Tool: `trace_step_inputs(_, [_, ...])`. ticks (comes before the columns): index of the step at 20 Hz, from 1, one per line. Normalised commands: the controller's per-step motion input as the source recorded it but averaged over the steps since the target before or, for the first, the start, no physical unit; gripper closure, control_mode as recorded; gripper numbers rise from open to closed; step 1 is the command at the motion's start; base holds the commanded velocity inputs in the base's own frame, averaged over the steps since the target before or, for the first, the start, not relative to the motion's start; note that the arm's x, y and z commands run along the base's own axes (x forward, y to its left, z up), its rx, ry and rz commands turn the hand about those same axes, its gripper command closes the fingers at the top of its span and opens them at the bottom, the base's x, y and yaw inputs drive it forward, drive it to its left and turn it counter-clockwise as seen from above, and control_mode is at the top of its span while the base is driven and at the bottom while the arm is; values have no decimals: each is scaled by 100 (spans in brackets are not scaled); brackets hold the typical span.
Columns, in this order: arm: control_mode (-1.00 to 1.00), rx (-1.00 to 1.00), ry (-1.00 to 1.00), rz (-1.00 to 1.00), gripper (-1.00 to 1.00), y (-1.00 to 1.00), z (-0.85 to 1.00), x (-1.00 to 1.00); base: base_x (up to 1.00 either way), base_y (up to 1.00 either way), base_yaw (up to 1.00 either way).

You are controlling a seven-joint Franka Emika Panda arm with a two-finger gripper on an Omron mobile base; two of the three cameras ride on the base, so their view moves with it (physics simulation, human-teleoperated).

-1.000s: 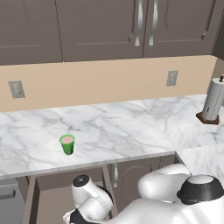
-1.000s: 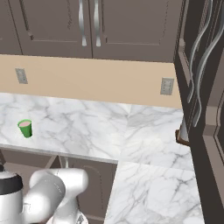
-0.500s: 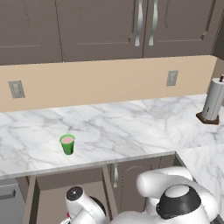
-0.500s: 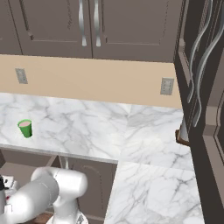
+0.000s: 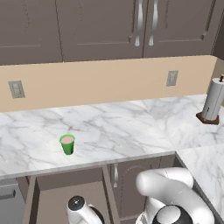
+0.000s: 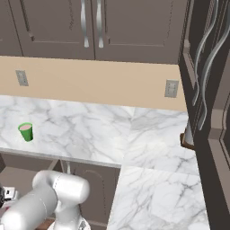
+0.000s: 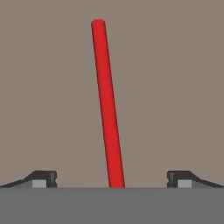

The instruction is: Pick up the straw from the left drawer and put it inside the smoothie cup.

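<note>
Looking along the hand view, you find the pincer point(image 7: 112, 179) spread wide, its two dark fingertips point(image 7: 43, 178) far apart at either side, with nothing clamped between them. You see the straw point(image 7: 107, 105) lying flat on the light brown floor of the left drawer point(image 7: 175, 87), running lengthwise away from the camera and centred between the fingertips (neither tip touches it). Its near end passes out of sight at the bottom of the hand view; its far end is rounded and fully visible.

In the left base view, you see the left drawer point(image 5: 48, 199) pulled out beneath the front edge of the desk point(image 5: 122, 131), with the arm reaching down into it. The smoothie cup point(image 5: 67, 144) stands upright on the desk, near the front edge and toward its left end, pink filling visible at the rim. In the right base view, you find the same cup point(image 6: 26, 131) close to the front edge at the desk's left end. A paper towel holder point(image 5: 213, 101) stands at the far right corner of the desk, well apart from the cup.
</note>
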Motion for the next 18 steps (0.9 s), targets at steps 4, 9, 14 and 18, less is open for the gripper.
trace_step_inputs(4, [-100,13,0,9,-100,2,-35,2,0,0,0])
trace_step_inputs(9, [-100,9,1,8,100,7,-53,1,0,0,0])
trace_step_inputs(14, [-100,9,6,5,100,23,-57,0,0,0,0])
trace_step_inputs(18, [-100,5,11,2,100,52,-49,-14,0,0,0])
